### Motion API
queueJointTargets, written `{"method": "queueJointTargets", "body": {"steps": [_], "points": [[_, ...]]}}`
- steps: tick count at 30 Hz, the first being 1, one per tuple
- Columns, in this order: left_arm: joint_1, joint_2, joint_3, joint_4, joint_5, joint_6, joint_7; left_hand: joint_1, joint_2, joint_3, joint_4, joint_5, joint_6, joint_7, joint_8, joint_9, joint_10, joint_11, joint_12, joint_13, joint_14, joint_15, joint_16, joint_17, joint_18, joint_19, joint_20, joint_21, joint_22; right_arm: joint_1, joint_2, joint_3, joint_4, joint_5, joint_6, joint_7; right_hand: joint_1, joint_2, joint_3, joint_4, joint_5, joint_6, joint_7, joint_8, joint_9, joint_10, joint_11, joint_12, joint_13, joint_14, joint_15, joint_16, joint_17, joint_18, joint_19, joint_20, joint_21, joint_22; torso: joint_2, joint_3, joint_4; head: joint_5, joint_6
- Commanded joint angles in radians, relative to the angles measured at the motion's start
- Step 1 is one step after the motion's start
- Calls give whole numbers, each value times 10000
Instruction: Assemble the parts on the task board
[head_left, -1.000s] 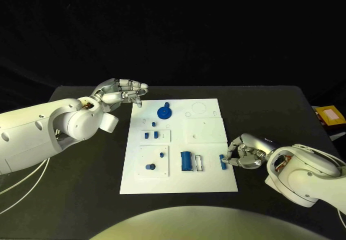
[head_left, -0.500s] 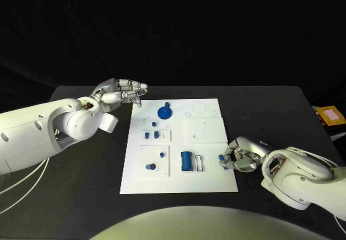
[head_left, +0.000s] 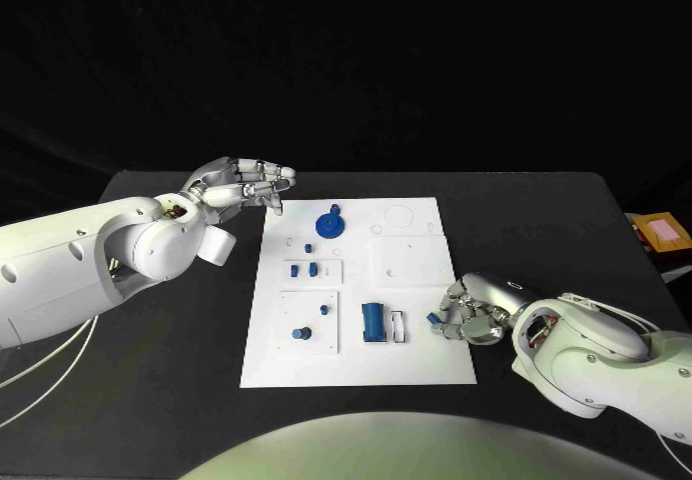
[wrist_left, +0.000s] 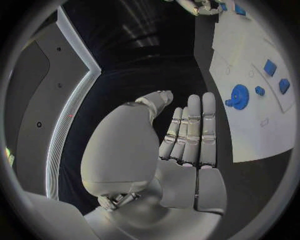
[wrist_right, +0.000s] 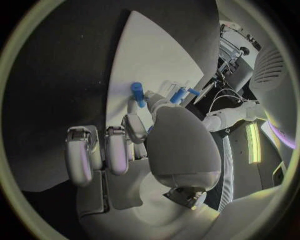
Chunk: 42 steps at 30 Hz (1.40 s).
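While right hand (head_left: 476, 312) pinches small blue part (head_left: 433, 320), yellow box (head_left: 662, 233) sits at table edge.

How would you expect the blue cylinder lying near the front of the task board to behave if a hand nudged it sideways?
The blue cylinder lies on its side, so it would probably roll. It looks rigid and light, likely plastic. The white frame beside it might stop a roll toward the right hand.

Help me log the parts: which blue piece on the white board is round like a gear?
The blue gear near the board's far edge, closest to the left robot hand. It is a flat disc; the other blue pieces are small blocks or pegs.
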Motion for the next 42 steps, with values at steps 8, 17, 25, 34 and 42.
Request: {"method": "queueJointTargets", "body": {"steps": [8,17,25,34,42], "points": [[6,-28,7,51,29,224,-3,3,81,-31,-35,42,-38,207,12,-12,-77,-8,55,-17,-39,4,-18,-13,136,0,32,-30,4,-121,206,-59,-114,-1439,1418,-630,811,-203,657,-475,-516,94,17,-118,-129,-108,-47,-196,-95,663,-61,-48,620,-100,798,-76,-22,2467,-16,-2,-3,0,2],[6,-39,7,58,16,245,-25,3,81,-31,-35,42,-38,207,12,-12,-77,-8,55,-17,-39,4,-18,-13,136,0,32,-30,4,-128,257,-60,-71,-1506,1154,-817,749,86,1940,-592,677,264,-63,-101,-164,-17,-133,-156,-48,697,-114,19,767,-133,865,-123,130,2513,-12,2,2,-14,2],[6,-32,7,58,9,245,-37,11,86,-25,-41,44,-39,207,13,-12,-77,-9,63,-18,-39,2,-16,-15,137,1,30,-28,6,-94,237,-54,80,-1065,568,-823,408,163,2850,-930,903,135,-91,136,76,93,-146,-155,-41,719,-142,62,859,-157,911,-152,240,2545,-15,1,9,-27,2],[6,-6,7,52,6,259,-45,24,94,-14,-50,47,-40,208,14,-13,-75,-10,74,-18,-39,-1,-14,-18,138,4,27,-24,9,252,210,-39,340,-188,-233,-671,-223,115,3271,-1037,1169,83,-115,336,270,233,-162,-21,68,744,-158,120,967,-181,956,-165,348,2576,-18,-6,1,-40,2],[6,27,7,58,5,282,-42,24,94,-14,-50,47,-40,208,14,-13,-75,-10,74,-18,-39,-1,-14,-18,138,4,27,-24,9,499,552,-30,415,939,-690,-502,-705,15,3310,-947,1094,86,-129,373,306,272,-171,34,126,753,-165,138,1002,-182,957,-172,351,2577,-1,0,10,-76,2]]}}
